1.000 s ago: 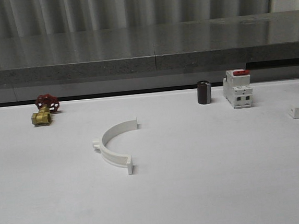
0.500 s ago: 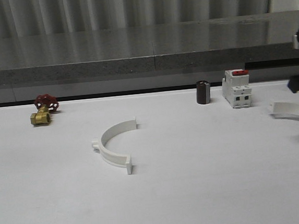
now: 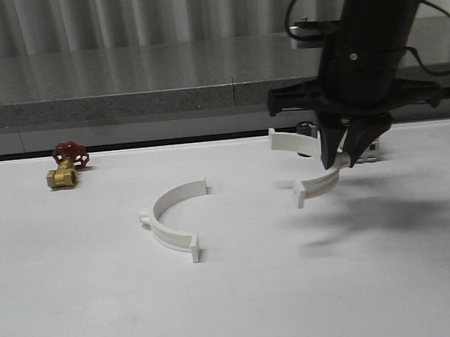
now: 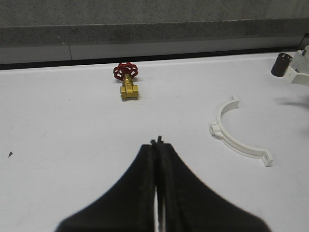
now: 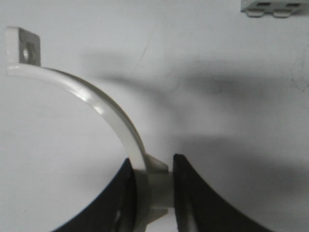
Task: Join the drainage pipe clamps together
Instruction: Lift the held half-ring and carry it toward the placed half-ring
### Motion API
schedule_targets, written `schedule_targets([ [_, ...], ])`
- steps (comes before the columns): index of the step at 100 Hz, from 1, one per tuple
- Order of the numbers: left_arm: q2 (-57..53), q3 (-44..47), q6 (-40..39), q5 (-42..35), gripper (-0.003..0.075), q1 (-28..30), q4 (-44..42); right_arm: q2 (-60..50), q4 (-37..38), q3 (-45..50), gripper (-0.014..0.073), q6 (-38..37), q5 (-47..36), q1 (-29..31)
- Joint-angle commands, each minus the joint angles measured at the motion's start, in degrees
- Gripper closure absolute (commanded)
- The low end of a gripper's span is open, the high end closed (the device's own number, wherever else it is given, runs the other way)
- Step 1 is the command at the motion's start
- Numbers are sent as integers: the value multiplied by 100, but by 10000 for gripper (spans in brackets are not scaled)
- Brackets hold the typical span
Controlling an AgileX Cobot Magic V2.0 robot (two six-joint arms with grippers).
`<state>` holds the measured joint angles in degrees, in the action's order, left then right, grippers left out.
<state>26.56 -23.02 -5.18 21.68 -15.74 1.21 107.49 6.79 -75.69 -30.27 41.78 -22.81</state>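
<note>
Holding one clamp half (image 3: 313, 165) pinched in our right gripper (image 3: 348, 156) above the counter (image 3: 244, 293), left gripper (image 4: 157, 145) closed empty, we risked misaligning tabs with the resting half (image 3: 173, 219).

The breaker (image 3: 371, 149) and dark cylinder (image 3: 306, 127) sit mostly hidden behind the right arm (image 3: 371, 37).

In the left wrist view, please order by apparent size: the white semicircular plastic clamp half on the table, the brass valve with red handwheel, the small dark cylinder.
1. White semicircular plastic clamp half.
2. Brass valve with red handwheel.
3. Small dark cylinder; it lies farther away, so true size is unsure.
</note>
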Motion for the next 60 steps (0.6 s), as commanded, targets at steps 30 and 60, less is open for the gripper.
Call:
schedule_targets([
  [30,15,-158,8,-392,740,21,18,527,1265,-1011,556,-1862,651,-848],
  [60,15,-158,8,-392,740,21,18,757,1111,-1285,556,-1885,528,-1065],
])
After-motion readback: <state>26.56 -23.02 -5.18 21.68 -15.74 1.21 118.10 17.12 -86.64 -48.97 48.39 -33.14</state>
